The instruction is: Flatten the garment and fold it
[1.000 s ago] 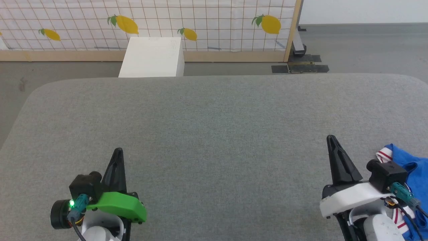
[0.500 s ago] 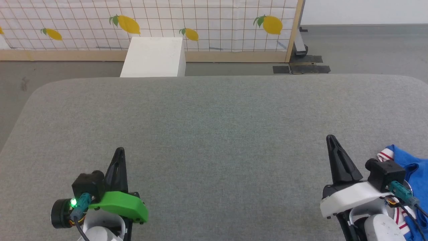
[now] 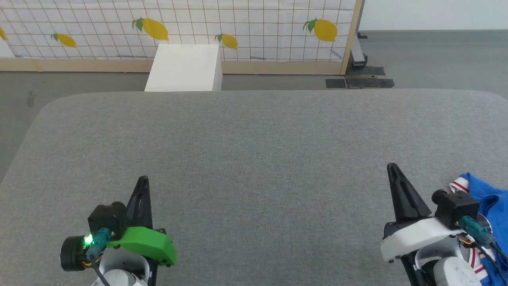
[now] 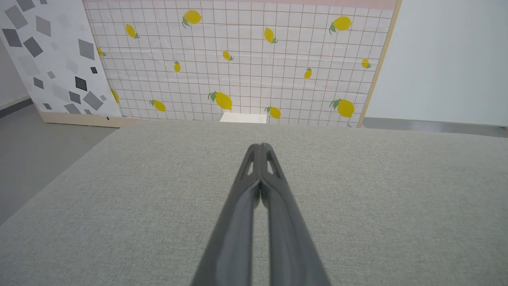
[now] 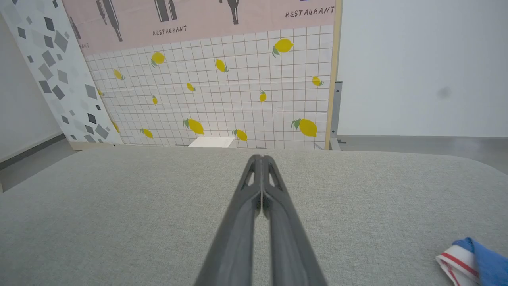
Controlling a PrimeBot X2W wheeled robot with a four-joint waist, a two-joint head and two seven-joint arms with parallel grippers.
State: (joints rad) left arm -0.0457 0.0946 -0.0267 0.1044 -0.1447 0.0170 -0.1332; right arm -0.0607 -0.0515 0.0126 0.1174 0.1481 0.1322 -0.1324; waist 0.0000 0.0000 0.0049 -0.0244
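Camera drifts, hands idle, garment off to the right

Nothing on the surface (image 3: 254, 151) has really moved in the last second. The whole head view has slid a little, with the white box (image 3: 184, 67) and the lemon-print screen (image 3: 246, 24) shifting together, so the camera has turned, not the things. Both hands keep their pose.

The left hand (image 3: 143, 180) is clenched, its two dark fingers pressed tip to tip with nothing between them. The right hand (image 3: 393, 167) is the same, empty and closed to a point. Both sit well above the near part of the surface, fingers pointing away from the robot.

The garment (image 3: 487, 198) lies bunched at the near right of the surface, just beside the right wrist. It is to the right of that hand and nearer the robot than its fingertips. The right hand is much the nearer; the left is well apart from it. Most of the cloth is cut off by the frame edge or hidden by the wrist, so its long axis cannot be told.

What shows is soft blue jersey in loose folds, with a white cuff edged in red stripes poking toward the middle. The surface is flat grey woven fabric with rounded corners, and it will probably grip cloth dragged across it.
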